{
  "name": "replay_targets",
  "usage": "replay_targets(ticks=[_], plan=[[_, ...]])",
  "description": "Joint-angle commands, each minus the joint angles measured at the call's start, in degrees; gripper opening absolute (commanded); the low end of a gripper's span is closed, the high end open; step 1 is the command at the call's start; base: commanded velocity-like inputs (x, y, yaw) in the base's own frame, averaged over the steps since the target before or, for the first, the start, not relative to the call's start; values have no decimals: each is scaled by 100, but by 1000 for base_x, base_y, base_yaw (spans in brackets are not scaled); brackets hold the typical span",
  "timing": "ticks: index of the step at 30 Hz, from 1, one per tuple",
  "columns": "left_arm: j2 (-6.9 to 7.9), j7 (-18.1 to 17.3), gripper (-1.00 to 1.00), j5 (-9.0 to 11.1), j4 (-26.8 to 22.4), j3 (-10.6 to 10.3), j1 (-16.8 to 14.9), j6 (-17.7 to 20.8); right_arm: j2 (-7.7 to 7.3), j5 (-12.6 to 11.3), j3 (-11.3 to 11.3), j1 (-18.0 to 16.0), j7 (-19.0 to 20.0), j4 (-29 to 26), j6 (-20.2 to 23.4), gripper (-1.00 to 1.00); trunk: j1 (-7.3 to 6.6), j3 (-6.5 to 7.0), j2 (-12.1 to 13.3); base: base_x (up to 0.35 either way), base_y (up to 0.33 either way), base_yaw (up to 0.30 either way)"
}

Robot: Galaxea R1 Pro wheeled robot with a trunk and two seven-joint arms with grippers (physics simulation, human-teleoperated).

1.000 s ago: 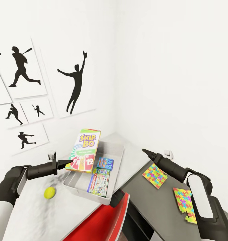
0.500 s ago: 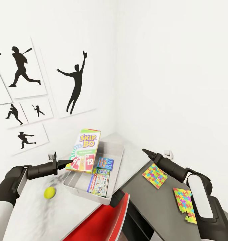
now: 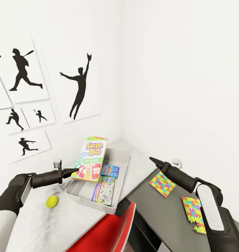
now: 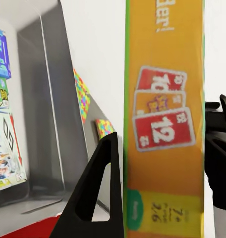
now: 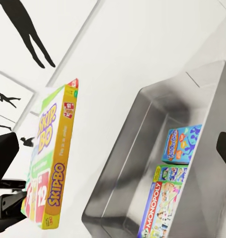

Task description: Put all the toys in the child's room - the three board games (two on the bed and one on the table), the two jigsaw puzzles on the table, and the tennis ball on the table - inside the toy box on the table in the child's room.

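My left gripper (image 3: pixel 73 171) (image 4: pixel 165 124) is shut on the lower edge of the Skip-Bo board game (image 3: pixel 90 158) (image 4: pixel 162 119) (image 5: pixel 48 163), holding it upright over the near left rim of the toy box (image 3: pixel 75 193) (image 5: pixel 127 163). Inside the toy box lie the Monopoly board game (image 3: pixel 103 190) (image 5: pixel 160 208) and the light-blue one (image 3: pixel 110 170) (image 5: pixel 181 144). The tennis ball (image 3: pixel 52 201) rests on the table (image 3: pixel 32 224) below my left arm. Both jigsaw puzzles (image 3: pixel 162 184) (image 3: pixel 194 214) lie on the dark wing under my right arm. My right gripper (image 3: pixel 151 160) hovers open, holding nothing.
A red chair (image 3: pixel 105 231) is pushed against the table's front edge below the toy box. White walls meet in a corner right behind the table, with black baseball-player prints (image 3: pixel 79 87) on the left wall.
My left gripper has carried the Skip-Bo box a little to the right, further over the toy box, and it stands about as upright as before. The right arm has barely moved.
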Motion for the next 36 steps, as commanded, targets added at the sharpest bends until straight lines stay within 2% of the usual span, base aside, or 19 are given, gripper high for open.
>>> replay_targets(ticks=[1, 7, 10, 12, 14, 16, 18, 23, 26, 30, 36], plan=[[-34, 49, -100, 12, 2, -2, -5, 61, 1, 29, -10, -5, 38, -3, 28, 100, 4, -13, -13, 0, 0, 0], [-169, 446, -100, 13, 7, -11, -16, 70, 1, 29, -5, -7, 38, -49, 28, 100, 4, -13, -13, 0, 0, 0], [-331, 841, -100, 17, 18, -15, -257, 97, 1, 29, -6, -7, 38, -62, 35, 100, 4, -13, -13, 0, 0, 0], [-524, 1335, -100, 12, 174, -20, -528, 105, 1, 24, 1, -6, 36, -65, 36, 100, 4, -13, -13, 0, 0, 0], [-697, 2029, -100, 14, 476, -21, -772, 107, 1, 22, 9, -6, 34, -66, 37, 100, 4, -13, -13, 0, 0, 0], [-781, 2580, -100, 32, 750, -18, -1047, 100, -2, 21, 10, -6, 36, -67, 37, 100, 4, -13, -13, 0, 0, 0], [-816, 2886, -100, 34, 895, -17, -1228, 98, -9, 20, 4, -6, 37, -67, 42, 100, 4, -13, -13, 0, 0, 0], [-848, 3199, -100, 2, 1102, -25, -1345, 72, -16, 20, -1, -5, 38, -67, 45, 100, 4, -13, -13, 0, 0, 0], [-858, 3581, -100, -1, 1242, -26, -1355, 14, -16, 20, -2, -6, 38, -67, 46, 100, 4, -13, -13, 0, 0, 0], [-999, 4025, -100, -1, 1310, -47, -1358, -65, -16, 20, -2, -5, 38, -67, 46, 100, 4, -13, -13, 0, 0, 0], [-1049, 4144, -100, -1, 1685, -311, -1359, -319, -16, 21, -2, -6, 38, -67, 46, 100, 4, -13, -13, 0, 0, 0]])
